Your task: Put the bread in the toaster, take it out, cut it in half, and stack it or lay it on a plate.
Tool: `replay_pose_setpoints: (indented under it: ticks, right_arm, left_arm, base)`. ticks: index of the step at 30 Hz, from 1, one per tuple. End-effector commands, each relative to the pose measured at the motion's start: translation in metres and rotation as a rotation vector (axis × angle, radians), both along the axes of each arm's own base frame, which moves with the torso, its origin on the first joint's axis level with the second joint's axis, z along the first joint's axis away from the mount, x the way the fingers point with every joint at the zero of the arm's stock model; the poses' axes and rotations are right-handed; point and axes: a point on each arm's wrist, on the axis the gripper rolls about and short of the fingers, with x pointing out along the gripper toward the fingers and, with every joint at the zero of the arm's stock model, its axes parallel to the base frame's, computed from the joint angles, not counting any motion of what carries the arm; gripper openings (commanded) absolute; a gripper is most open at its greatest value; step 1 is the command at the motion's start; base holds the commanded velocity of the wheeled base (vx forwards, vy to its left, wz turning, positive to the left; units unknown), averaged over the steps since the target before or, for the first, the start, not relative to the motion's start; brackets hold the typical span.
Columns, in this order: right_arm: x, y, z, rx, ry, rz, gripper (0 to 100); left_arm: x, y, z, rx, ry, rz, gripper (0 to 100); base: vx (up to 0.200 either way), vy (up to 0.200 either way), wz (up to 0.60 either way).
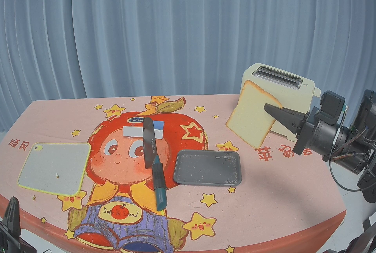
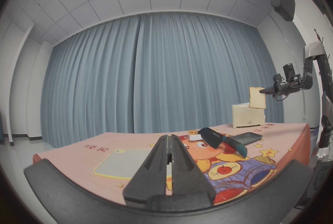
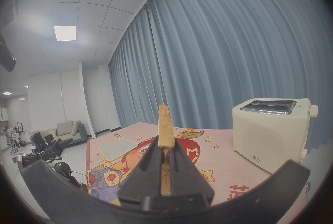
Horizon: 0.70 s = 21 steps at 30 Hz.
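At the table's near left edge the left gripper (image 2: pixel 169 139) sits low, its two fingers pressed together with nothing between them; beyond it a grey cutting board (image 1: pixel 55 167) with a yellow-green rim lies flat on the printed pink tablecloth (image 1: pixel 274 195). Near the middle of the table a knife (image 1: pixel 153 159) with a dark blade and a teal handle lies with its handle toward the robot; the far end of the blade rests on a small white-and-blue block (image 1: pixel 133 131). Just to the right of the knife, not touching it, a shallow dark grey tray (image 1: pixel 207 181) lies flat. Further right the slice of bread (image 1: pixel 252 114) is off the table, tilted, crust uppermost; it hangs in front of the toaster's left side; the right gripper (image 1: pixel 270 108) pinches it from the right, fingers closed on both faces of the slice, which the right wrist view shows edge-on between them. The cream toaster (image 1: pixel 290 95) stands upright at the far right of the table, its two top slots showing.
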Motion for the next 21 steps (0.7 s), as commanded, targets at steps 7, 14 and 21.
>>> replay_pose_setpoints:
  ticks: [7,14,21]
  right_arm:
    - [0.000,0.005,0.000,-0.003,-0.004,0.010,0]
    - [-0.003,0.007,0.000,-0.005,-0.004,0.025,0]
    - [-0.005,0.011,0.007,0.038,0.002,0.047,0]
  left_arm:
    - [0.013,0.000,0.032,-0.035,0.086,-0.100,0]
    - [0.026,-0.002,0.049,-0.030,0.144,-0.131,0]
    - [0.048,-0.007,0.062,-0.066,0.258,-0.279,0]
  base:
    - [0.000,0.000,0.00]
    - [0.000,0.000,0.00]
    - [0.000,0.000,0.00]
